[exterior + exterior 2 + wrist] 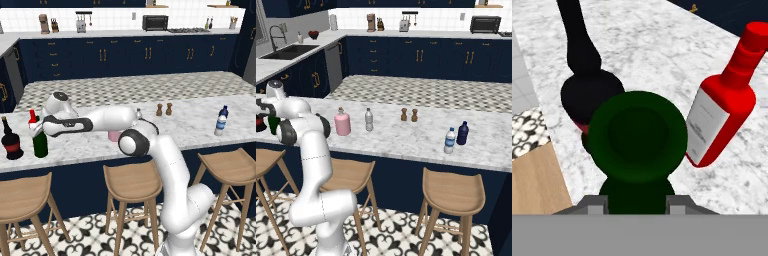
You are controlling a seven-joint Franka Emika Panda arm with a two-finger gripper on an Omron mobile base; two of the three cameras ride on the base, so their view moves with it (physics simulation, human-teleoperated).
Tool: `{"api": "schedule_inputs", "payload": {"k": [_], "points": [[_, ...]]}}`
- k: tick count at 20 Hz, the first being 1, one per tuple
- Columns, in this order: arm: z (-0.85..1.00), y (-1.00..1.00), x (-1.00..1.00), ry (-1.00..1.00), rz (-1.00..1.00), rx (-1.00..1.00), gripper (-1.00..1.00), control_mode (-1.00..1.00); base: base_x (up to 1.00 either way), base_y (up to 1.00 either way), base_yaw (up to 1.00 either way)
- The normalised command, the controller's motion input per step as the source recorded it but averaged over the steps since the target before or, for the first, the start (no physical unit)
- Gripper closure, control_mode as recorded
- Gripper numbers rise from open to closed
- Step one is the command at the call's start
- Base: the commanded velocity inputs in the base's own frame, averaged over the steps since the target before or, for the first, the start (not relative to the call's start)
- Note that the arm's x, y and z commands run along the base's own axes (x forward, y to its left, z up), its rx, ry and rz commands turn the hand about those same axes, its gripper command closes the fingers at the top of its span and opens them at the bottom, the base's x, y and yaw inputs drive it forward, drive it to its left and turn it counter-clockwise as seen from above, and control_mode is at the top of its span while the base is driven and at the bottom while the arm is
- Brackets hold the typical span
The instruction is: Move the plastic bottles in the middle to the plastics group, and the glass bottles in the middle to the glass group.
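While the pincer (636, 207) is clamping the green wine bottle (637, 145) at the left of the worktop (150, 130), it is needing a straight, gentle lowering between the black bottle (582, 75) and the red bottle (722, 105), touching neither.

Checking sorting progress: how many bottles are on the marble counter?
7: black bottle, green wine bottle and red bottle at the left end; pink flask and small clear bottle mid-counter; blue-capped water bottle and dark blue bottle right.
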Motion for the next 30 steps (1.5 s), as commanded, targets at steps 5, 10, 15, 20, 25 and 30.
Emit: {"api": "schedule_inputs", "payload": {"k": [5,10,15,20,25,30], "points": [[0.0,0.2,0.48,0.0,0.0,-0.03,1.0,-1.0,0.0,0.0,0.0],[-0.11,0.01,0.02,0.0,0.0,-0.01,1.0,-1.0,0.0,0.0,0.0],[-0.05,0.0,0.0,0.0,0.0,0.0,1.0,-1.0,0.0,0.0,0.0],[0.0,0.0,0.0,0.0,0.0,0.0,-1.0,-1.0,0.0,0.0,0.0],[0.0,0.0,0.0,0.0,0.0,0.0,-1.0,-1.0,0.0,0.0,0.0],[0.0,-0.15,-0.12,-0.04,0.0,0.0,-1.0,-1.0,0.0,0.0,0.0]]}}
